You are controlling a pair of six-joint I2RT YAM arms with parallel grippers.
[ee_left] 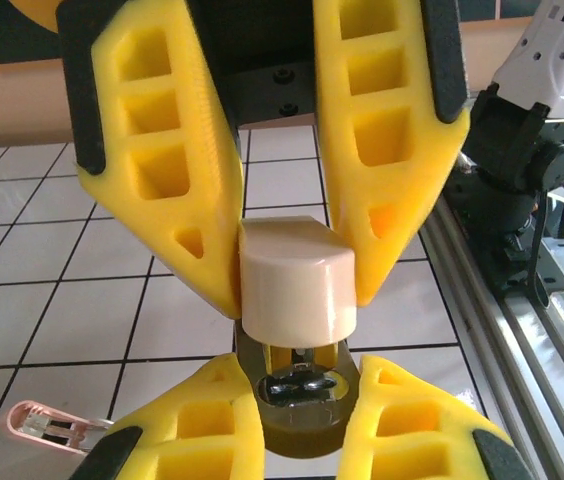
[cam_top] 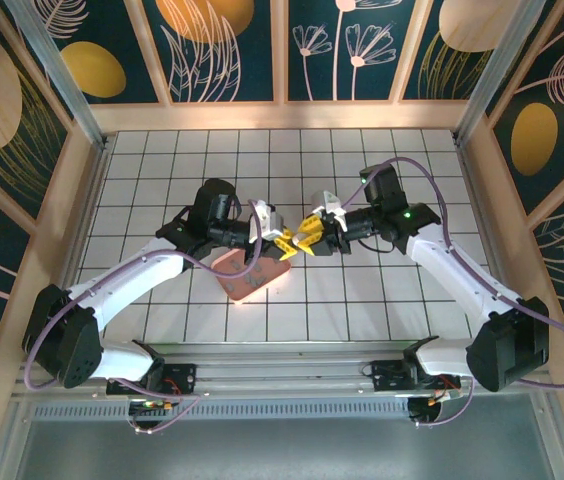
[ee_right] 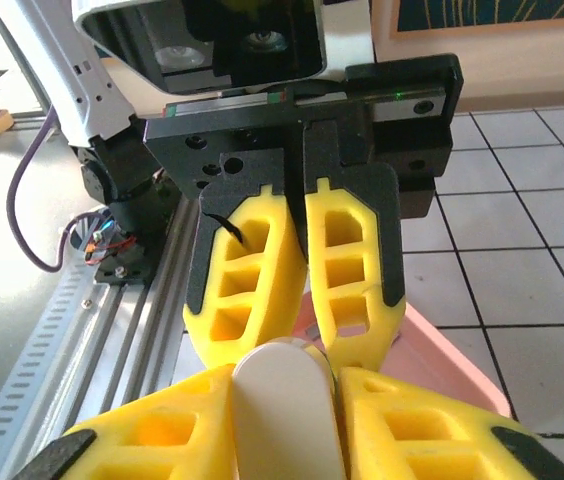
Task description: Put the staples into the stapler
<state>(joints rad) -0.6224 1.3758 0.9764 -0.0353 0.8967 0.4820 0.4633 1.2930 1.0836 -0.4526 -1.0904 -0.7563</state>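
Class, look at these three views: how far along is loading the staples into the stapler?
Done: the stapler is up off the table, over the tiles beside the pink tray. In hand: the right gripper clamps its pale end, the left gripper grips the other. Left: seating staples and closing it; whether any are inside cannot be told.

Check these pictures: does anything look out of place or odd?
The stapler is up off the table, clamped between the left end effector and the right end effector, shiny metal showing inside it. A small pink piece lies alone on the table, apart from it.
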